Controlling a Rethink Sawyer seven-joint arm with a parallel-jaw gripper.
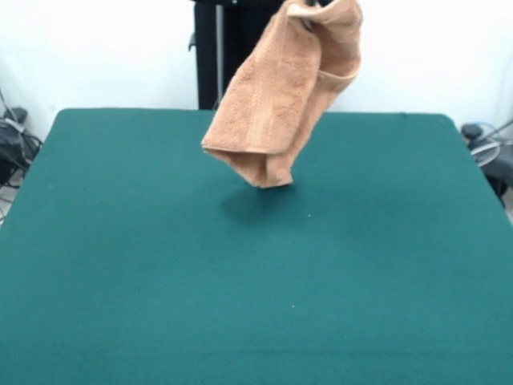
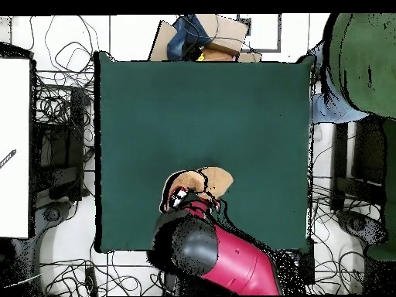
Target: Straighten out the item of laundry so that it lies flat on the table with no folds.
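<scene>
The light orange-tan towel (image 1: 280, 96) hangs bunched and folded in the air above the far middle of the dark green table (image 1: 160, 265). Its lowest corner is clear of the cloth and casts a shadow below. My gripper (image 1: 311, 10) is at the picture's top edge, shut on the towel's upper end and mostly hidden by it. In the overhead view the towel (image 2: 216, 180) shows as a small crumpled patch near the table's (image 2: 201, 108) bottom edge. There my gripper (image 2: 186, 198) is at the tip of the red and black arm (image 2: 232, 259).
The black pedestal (image 1: 220, 48) stands behind the table's far edge. Cables lie off the table's left (image 1: 12, 144) and right (image 1: 485, 144) sides. In the overhead view, a person in green (image 2: 363, 62) is at the top right and cardboard clutter (image 2: 205, 39) lies beyond the top edge.
</scene>
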